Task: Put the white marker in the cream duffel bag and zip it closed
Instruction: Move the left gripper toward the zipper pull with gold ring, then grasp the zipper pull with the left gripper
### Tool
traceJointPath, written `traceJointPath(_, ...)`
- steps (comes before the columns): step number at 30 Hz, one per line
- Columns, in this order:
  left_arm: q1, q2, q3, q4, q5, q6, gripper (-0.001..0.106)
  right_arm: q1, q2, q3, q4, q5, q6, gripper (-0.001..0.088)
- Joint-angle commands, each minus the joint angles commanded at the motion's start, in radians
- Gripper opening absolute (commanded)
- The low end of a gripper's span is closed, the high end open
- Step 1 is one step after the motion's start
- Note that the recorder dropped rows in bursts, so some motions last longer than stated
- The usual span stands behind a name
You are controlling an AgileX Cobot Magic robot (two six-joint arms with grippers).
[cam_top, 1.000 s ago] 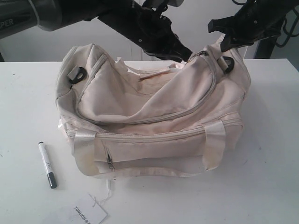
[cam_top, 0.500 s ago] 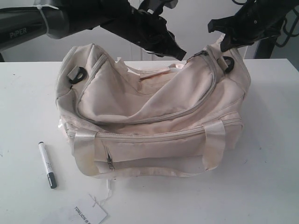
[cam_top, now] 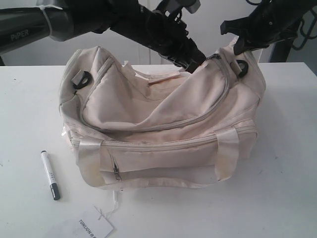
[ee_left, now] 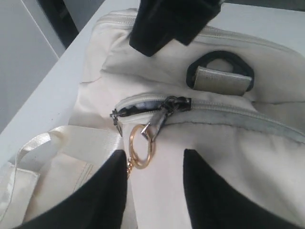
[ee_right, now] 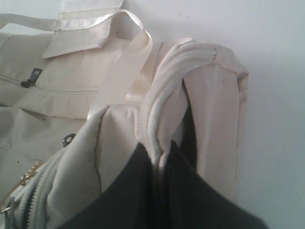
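While its black fingers (ee_left: 102, 191) stand apart and hold nothing, the left gripper (ee_left: 155, 164) hangs low over the far right end of a large, soft cream duffel bag (cam_top: 163, 114). A small gold ring (ee_left: 140, 152) hooked to the grey metal zip slider (ee_left: 164, 112) lies just beside one fingertip. The right gripper (ee_right: 159, 151) is clamped tight on a bunched fold of the bag's fabric at its right end, close to a black plastic strap ring (cam_top: 241, 67); that end stands higher than the slumped middle. White lettering reading "PiPER" marks the dark grey arm casing (cam_top: 22, 35) at far left. Shiny satin handles (cam_top: 89, 148) fold down the near side above a front zip pocket. The slim white marker (cam_top: 50, 175) with a black cap lies outside the bag on the white table (cam_top: 277, 173), at near left and well apart from both grippers, cap toward the near edge; its small dark print is too small to read. Just right of it, a white paper tag (cam_top: 94, 227) shows print beginning "TONLION", the rest illegible.
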Motion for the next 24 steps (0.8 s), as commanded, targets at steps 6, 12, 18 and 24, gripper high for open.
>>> traceJointPath(6,-0.002,0.028,0.000,-0.002,-0.038,0.091,0.044,0.000,0.000,0.000,0.000,-0.005,0.000,0.0000)
traceJointPath(12,-0.002,0.046,0.000,-0.006,-0.100,0.123,0.044,0.000,0.000,0.000,0.000,-0.006,0.000,0.0000)
traceJointPath(18,-0.011,0.070,0.000,-0.053,-0.113,0.123,0.044,0.000,0.000,0.000,0.000,-0.006,0.000,0.0000)
traceJointPath(24,-0.023,0.075,0.000,-0.053,-0.128,0.142,0.041,0.000,0.000,0.000,0.000,-0.006,0.000,0.0000)
